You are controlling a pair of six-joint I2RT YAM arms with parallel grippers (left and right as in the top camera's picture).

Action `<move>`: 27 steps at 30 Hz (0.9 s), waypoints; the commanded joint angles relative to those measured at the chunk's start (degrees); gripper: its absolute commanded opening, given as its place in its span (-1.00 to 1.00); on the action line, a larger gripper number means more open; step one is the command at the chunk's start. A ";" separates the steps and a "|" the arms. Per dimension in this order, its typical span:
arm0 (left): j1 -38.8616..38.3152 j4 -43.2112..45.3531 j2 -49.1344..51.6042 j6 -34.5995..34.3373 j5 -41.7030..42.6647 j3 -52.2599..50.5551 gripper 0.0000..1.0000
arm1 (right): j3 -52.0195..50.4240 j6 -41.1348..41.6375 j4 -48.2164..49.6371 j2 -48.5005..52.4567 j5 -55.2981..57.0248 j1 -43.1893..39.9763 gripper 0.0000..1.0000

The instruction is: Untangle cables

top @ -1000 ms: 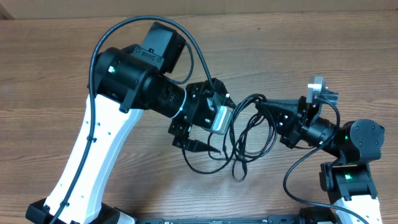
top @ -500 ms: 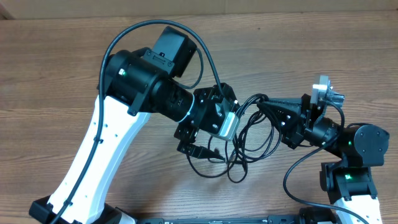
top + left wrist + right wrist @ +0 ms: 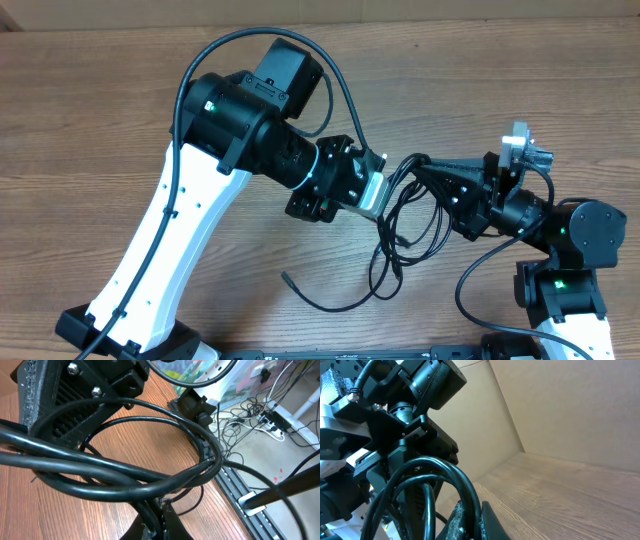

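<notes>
The cables (image 3: 386, 262) are thin black cords looped together, hanging between my two grippers above the wooden table (image 3: 90, 120). One loose plug end (image 3: 285, 274) hangs above the wood. My left gripper (image 3: 388, 192) is shut on a strand of the bundle; in the left wrist view its gripper (image 3: 160, 512) pinches the cables (image 3: 115, 480) at the tips. My right gripper (image 3: 413, 165) faces it from the right, shut on another strand. In the right wrist view the gripper (image 3: 472, 510) clamps a cable loop (image 3: 445, 472). The two grippers are almost touching.
The left arm (image 3: 180, 220) crosses the table from the front left, with its own thick black cable (image 3: 330, 75) arching above it. The right arm's base (image 3: 560, 290) stands at the front right. A black rail (image 3: 240, 490) runs along the table's front edge.
My left gripper has shut on the cables and shifted a little to the right. The lower loop has slid toward the front edge and a plug end now hangs loose. The right gripper stayed.
</notes>
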 commanded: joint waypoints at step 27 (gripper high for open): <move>7.93 7.37 0.07 -0.22 -0.81 -0.02 -0.92 | 1.25 0.96 -36.70 -0.13 -0.11 -0.22 1.00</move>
